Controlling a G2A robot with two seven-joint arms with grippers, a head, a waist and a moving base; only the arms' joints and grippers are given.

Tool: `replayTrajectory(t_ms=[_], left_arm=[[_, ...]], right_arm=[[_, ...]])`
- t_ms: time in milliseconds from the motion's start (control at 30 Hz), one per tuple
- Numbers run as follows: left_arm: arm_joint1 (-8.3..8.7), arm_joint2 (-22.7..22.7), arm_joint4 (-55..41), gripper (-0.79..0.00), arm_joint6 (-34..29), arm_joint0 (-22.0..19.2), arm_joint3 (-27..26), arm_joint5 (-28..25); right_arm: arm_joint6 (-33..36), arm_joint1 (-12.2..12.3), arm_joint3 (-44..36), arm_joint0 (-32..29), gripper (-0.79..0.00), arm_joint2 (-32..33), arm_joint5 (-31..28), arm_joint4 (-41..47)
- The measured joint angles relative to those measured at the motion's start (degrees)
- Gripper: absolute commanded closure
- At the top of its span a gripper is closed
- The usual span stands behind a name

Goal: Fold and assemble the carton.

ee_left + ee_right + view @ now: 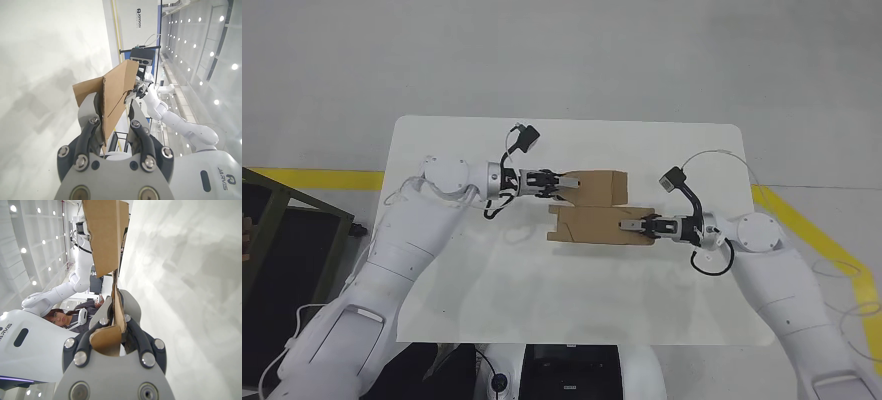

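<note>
While the brown carton (590, 212) is held up over the middle of the white table (462, 300), flattened with its two panels stepped one past the other, both arms are on it from opposite ends. The left gripper (568, 183) is at the far panel's end. Its claw is spread, with a cardboard edge standing between the fingers and running along one finger (88, 106), and a sliver of gap shows on the other side. The right gripper (630, 227) is at the near panel's end, claw pressed together and pinching the cardboard, a thin wall of it squeezed between the pads. From the right wrist, another panel rises beyond the pinch, towards the left arm.
</note>
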Motion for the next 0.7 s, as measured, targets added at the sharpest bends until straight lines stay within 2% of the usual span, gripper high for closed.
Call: replayTrajectory(t_ms=[267,300,333,367,467,500,533,567,700], left_arm=[[0.11,0.2,1.3,-0.123,0.5,0.1,-0.3,0.7],[0.1,0.2,1.4,-0.089,0.5,0.1,-0.3,0.7],[0.09,0.3,1.5,-0.022,0.6,0.1,-0.3,0.7],[0.09,0.4,1.5,0.0,0.6,0.0,-0.2,0.7],[0.06,0.5,1.6,0.0,0.7,-0.1,0.0,0.7],[0.05,0.5,1.6,0.0,0.7,-0.1,0.0,0.8],[0.04,0.6,1.6,0.0,0.7,-0.1,0.0,0.8],[0.03,0.6,1.5,0.0,0.7,-0.2,0.0,0.8],[-0.01,0.2,-0.3,0.0,0.4,0.0,-0.2,0.0]], right_arm=[[-0.4,0.2,-0.6,-0.3,0.0,0.2,0.2,-0.5],[-0.4,0.2,-0.7,-0.3,0.0,0.2,0.2,-0.5],[-0.5,0.2,-0.8,-0.4,0.0,0.2,0.2,-0.6],[-0.5,0.2,-0.9,-0.4,0.0,0.3,0.2,-0.6],[-0.7,0.3,-1.2,-0.5,0.0,0.3,0.3,-0.8],[-0.7,0.3,-1.4,-0.6,-0.025,0.4,0.3,-0.8],[-0.8,0.3,-1.5,-0.7,-0.265,0.4,0.3,-0.8],[-0.8,0.3,-1.6,-0.7,-0.785,0.4,0.3,-0.8],[-2.3,0.4,-1.3,-0.9,-0.785,0.8,1.0,-1.2]])
